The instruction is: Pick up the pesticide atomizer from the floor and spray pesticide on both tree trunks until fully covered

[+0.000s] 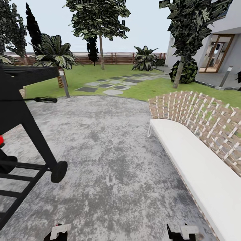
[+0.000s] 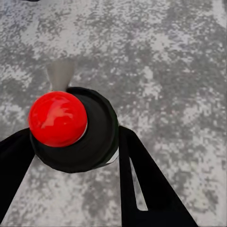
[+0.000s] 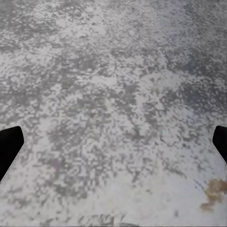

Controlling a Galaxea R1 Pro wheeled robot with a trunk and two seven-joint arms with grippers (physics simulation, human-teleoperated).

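Note:
In the left wrist view the pesticide atomizer, a stubby black body with a red round cap and a grey nozzle, sits between the two black fingers of my left gripper, which is shut on it above grey gravel. My right gripper is open over bare gravel, with just its dark tips at the frame's sides. Pale tips of both grippers poke up at the head view's lower edge, left and right. Two pale-trunked trees stand far ahead on the lawn, one in the middle and one leaning at the right.
A black wheeled grill cart stands close on the left. A long white bench with a woven lattice back runs along the right. Stepping stones cross the lawn toward the slat fence. A house is at far right.

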